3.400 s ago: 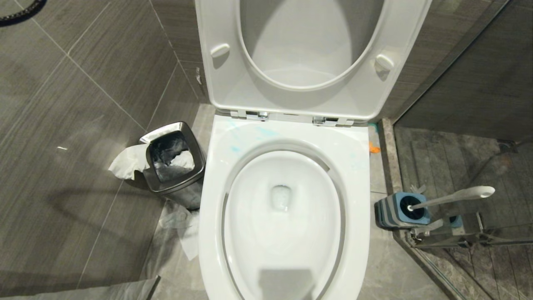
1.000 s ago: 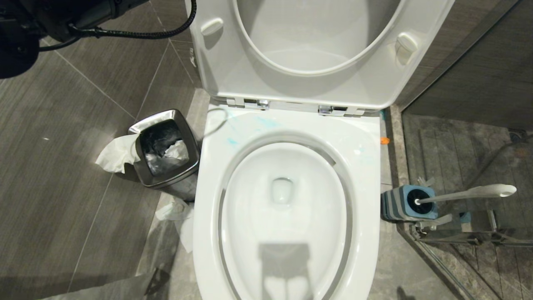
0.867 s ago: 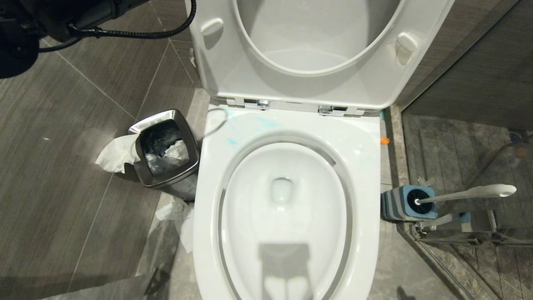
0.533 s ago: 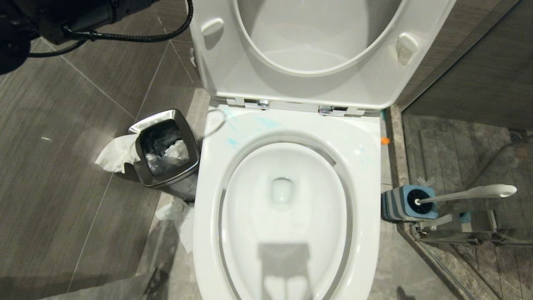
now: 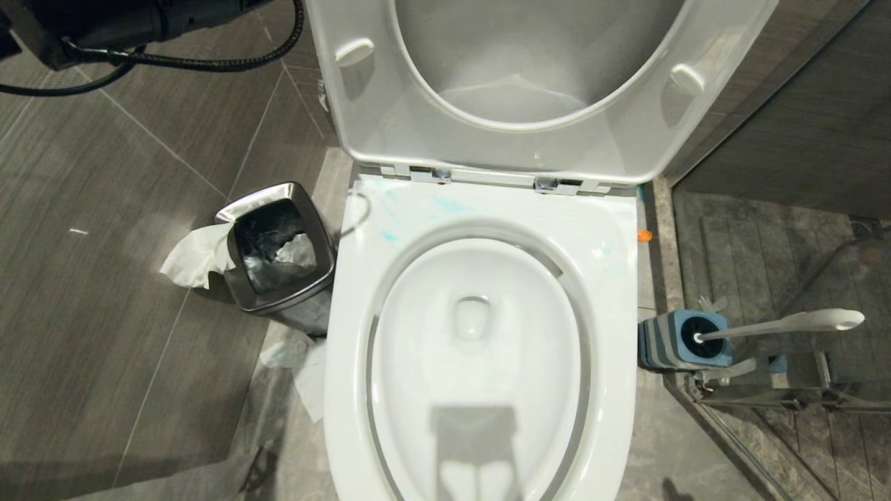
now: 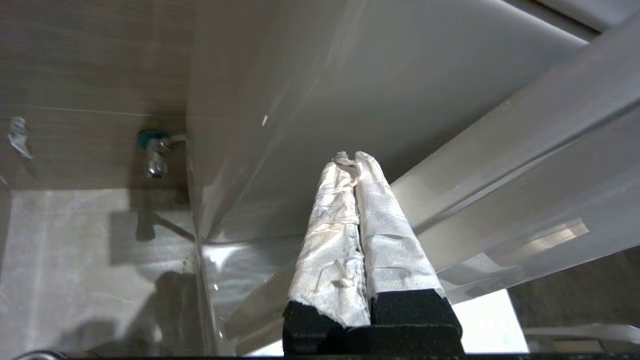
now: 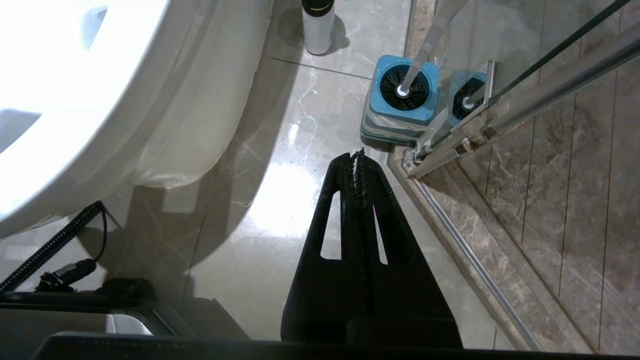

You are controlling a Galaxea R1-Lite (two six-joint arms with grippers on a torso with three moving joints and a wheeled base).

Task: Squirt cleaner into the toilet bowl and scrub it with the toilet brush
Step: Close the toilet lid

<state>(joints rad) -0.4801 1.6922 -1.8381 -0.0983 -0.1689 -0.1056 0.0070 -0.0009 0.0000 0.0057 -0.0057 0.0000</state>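
Observation:
The toilet bowl (image 5: 616, 278) fills the middle of the head view, its seat and lid (image 5: 369, 132) raised. Thin turquoise smears of cleaner (image 5: 445, 204) lie on the back of the rim. To the right, on the floor, the toilet brush (image 5: 779, 324) stands in its blue-and-grey holder (image 5: 661, 344). My left arm (image 5: 104, 24) shows dark in the far left corner. The left gripper (image 6: 352, 159) is shut, its fingers wrapped in white paper, and sits close beside the glossy white lid (image 6: 525, 145). My right gripper (image 7: 357, 155) hangs shut over the floor, just short of the brush holder (image 7: 395, 122).
A steel bin (image 5: 321, 240) with tissue (image 5: 195, 257) hanging out stands left of the bowl, with more paper (image 5: 306, 376) on the floor. A glass shower door frame (image 5: 759, 390) runs behind the brush. A white cylinder with a dark top (image 7: 318, 25) stands on the floor nearby. A water valve (image 6: 155, 155) is on the wall.
The left arm has slid up and left at the picture's corner. The raised seat and lid have tipped slightly. The bowl, bin and brush have stayed put.

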